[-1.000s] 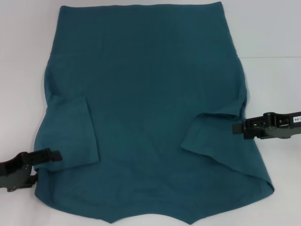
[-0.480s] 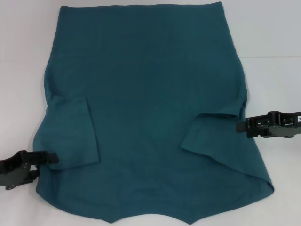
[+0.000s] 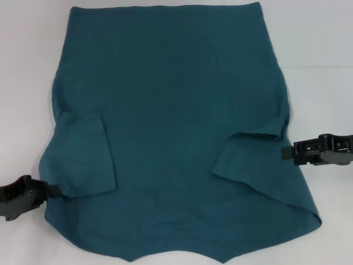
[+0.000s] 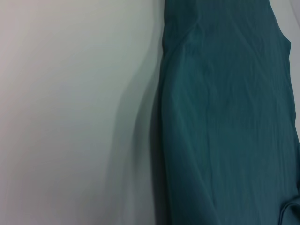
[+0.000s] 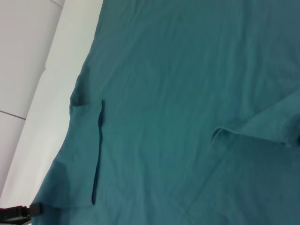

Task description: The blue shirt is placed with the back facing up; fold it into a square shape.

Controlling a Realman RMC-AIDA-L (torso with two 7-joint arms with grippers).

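Note:
The blue shirt (image 3: 171, 110) lies flat on the white table, plain side up, its hem at the far end. Both short sleeves are folded inward onto the body: one (image 3: 83, 160) near the left edge, the other (image 3: 248, 157) near the right edge. My left gripper (image 3: 52, 190) sits low at the shirt's near left edge, its tip just touching the cloth border. My right gripper (image 3: 285, 153) hovers just off the right edge, level with the folded sleeve. The left wrist view shows the shirt's edge (image 4: 225, 117). In the right wrist view the shirt (image 5: 187, 93) fills most of the picture.
White table (image 3: 320, 44) surrounds the shirt on the left, right and far sides. A seam line in the table surface (image 3: 320, 67) runs across at the right. The shirt's near end reaches the bottom of the head view.
Both grippers have drawn outward from the shirt: the left one moved left and slightly nearer, the right one moved right. The shirt and its folded sleeves stayed still.

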